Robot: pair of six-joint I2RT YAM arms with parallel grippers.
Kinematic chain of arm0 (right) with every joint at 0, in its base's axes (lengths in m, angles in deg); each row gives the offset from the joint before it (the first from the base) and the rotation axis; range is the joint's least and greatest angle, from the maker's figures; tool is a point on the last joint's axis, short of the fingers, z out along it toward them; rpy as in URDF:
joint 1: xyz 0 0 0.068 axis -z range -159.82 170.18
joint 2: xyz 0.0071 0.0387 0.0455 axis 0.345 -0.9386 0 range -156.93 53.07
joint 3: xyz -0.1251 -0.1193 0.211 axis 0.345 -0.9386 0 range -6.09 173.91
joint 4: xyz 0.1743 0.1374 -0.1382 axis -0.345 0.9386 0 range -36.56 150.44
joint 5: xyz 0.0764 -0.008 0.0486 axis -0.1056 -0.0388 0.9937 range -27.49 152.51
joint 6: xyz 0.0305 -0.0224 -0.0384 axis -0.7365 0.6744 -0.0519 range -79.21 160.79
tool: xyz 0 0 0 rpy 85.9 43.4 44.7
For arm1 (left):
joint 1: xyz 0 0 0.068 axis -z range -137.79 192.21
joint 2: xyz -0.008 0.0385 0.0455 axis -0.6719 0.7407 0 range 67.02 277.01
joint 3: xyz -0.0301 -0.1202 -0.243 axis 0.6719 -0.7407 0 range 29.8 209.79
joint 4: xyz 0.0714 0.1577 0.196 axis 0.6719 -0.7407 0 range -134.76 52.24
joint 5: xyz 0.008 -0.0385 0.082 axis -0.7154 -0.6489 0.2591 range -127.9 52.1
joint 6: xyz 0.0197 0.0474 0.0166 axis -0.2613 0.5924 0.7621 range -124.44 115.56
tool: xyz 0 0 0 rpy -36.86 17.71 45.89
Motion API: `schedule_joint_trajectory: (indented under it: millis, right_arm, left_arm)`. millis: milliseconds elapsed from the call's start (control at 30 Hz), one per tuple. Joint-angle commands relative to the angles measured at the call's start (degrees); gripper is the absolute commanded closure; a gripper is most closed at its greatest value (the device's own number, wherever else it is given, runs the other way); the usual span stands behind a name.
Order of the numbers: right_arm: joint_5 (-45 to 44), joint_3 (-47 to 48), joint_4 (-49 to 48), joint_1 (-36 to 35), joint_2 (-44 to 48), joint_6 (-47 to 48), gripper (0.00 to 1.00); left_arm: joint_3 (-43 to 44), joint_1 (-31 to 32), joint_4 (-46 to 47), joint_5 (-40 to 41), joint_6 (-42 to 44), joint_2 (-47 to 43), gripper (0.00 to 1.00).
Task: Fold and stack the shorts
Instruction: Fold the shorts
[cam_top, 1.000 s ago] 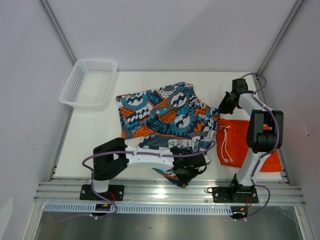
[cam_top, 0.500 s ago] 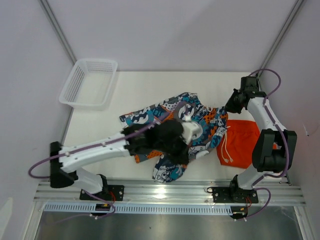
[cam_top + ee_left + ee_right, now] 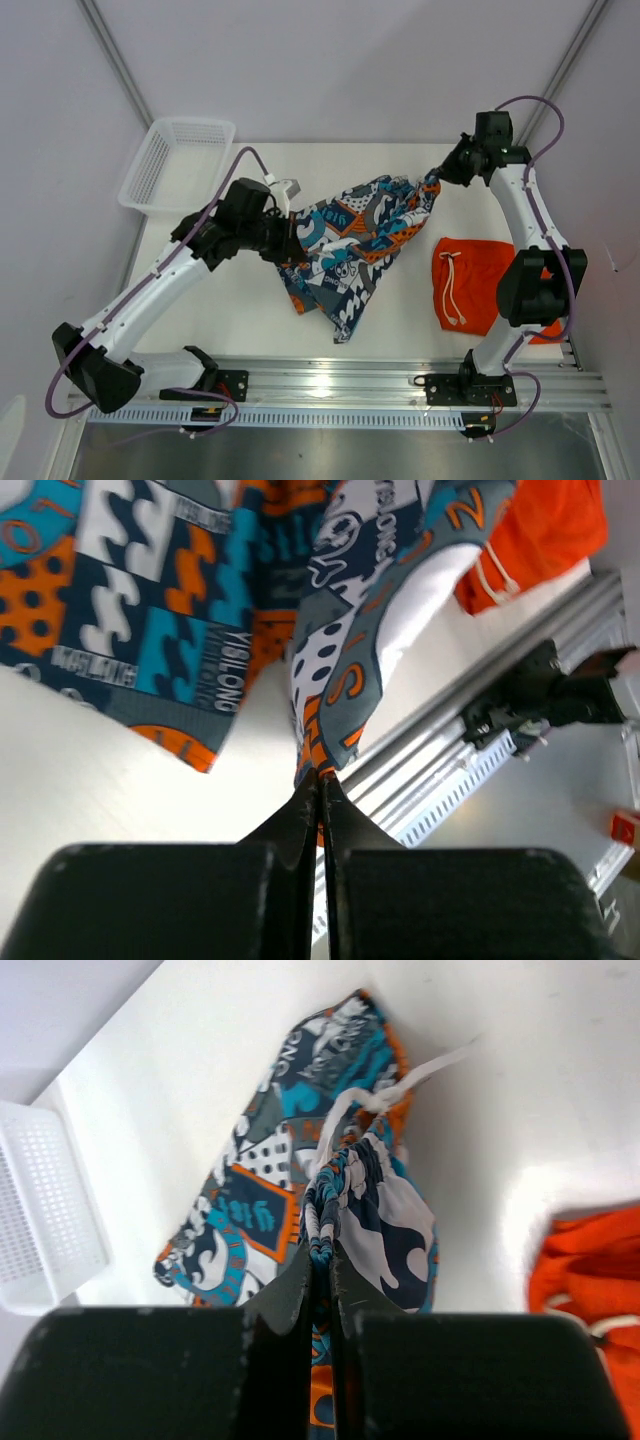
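The printed shorts [image 3: 350, 240] hang stretched above the table [image 3: 230, 320] between the left gripper [image 3: 290, 244] and right gripper [image 3: 443, 178], each clamped on an edge, probably to spread them flat; the orange shorts [image 3: 478, 285] lie on it nearby.

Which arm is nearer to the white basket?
Left. The left arm holds the printed shorts just right of the basket; the right arm grips them much farther to the right.

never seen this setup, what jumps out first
The printed shorts hang stretched over mid-table, gripped at opposite ends by the left claw and the right claw. The orange shorts lie on the table's right side, and a white basket sits at the far left corner.
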Motion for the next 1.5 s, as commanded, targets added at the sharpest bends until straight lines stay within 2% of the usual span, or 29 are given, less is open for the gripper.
schedule_joint_trajectory:
  millis: [0, 133, 300, 433, 700, 1000, 1133, 1367, 1400, 1433, 1467]
  right_arm:
    - [2.7, 3.18, -3.23, -1.53, -2.62, -5.41, 1.0]
    - [3.05, 5.64, -4.74, -1.71, -5.17, -7.61, 1.0]
    - [2.18, 5.82, -6.93, -1.36, -6.58, -9.8, 1.0]
    - [1.91, 4.76, -9.31, -1.09, -7.37, -11.74, 1.0]
    - [1.12, 6.25, -13.17, -0.83, -11.14, -14.73, 1.0]
    - [3.31, 14.68, -15.81, -1.09, -20.55, -15.0, 1.0]
    - [5.16, 23.37, -16.25, -2.06, -26.69, -15.35, 1.0]
    - [7.45, 27.42, -28.54, -3.9, -34.08, -19.65, 0.99]
    - [7.8, 28.74, -29.34, -4.43, -36.35, -19.74, 0.95]
    - [8.23, 30.06, -30.91, -4.69, -37.59, -19.83, 0.66]
    - [9.46, 31.55, -32.15, -5.05, -38.91, -20.27, 0.48]
  left_arm:
    - [1.13, -6.74, -0.83, -5.8, 4.49, -0.09, 1.0]
    - [4.03, -11.14, -2.06, -8.63, 5.72, 0.71, 1.0]
    - [10.71, -12.38, -3.98, -9.86, 6.69, 3.16, 1.0]
    - [20.35, -14.39, -7.68, -6.27, 9.58, 8.17, 1.0]
    - [29.43, -20.99, -11.72, -2.21, 11.35, 18.8, 1.0]
    - [31.55, -25.38, -10.23, -0.37, 10.03, 28.39, 1.0]
    - [31.63, -27.31, -9.53, 0.86, 8.11, 31.55, 1.0]
    - [28.4, -28.81, -6.73, 3.06, 4.94, 35.16, 1.0]
    - [27.77, -28.99, -6.28, 3.15, 4.59, 35.33, 1.0]
    - [27.51, -29.25, -5.84, 3.5, 4.15, 35.95, 1.0]
    - [26.63, -29.26, -5.32, 4.2, 3.97, 36.47, 1.0]
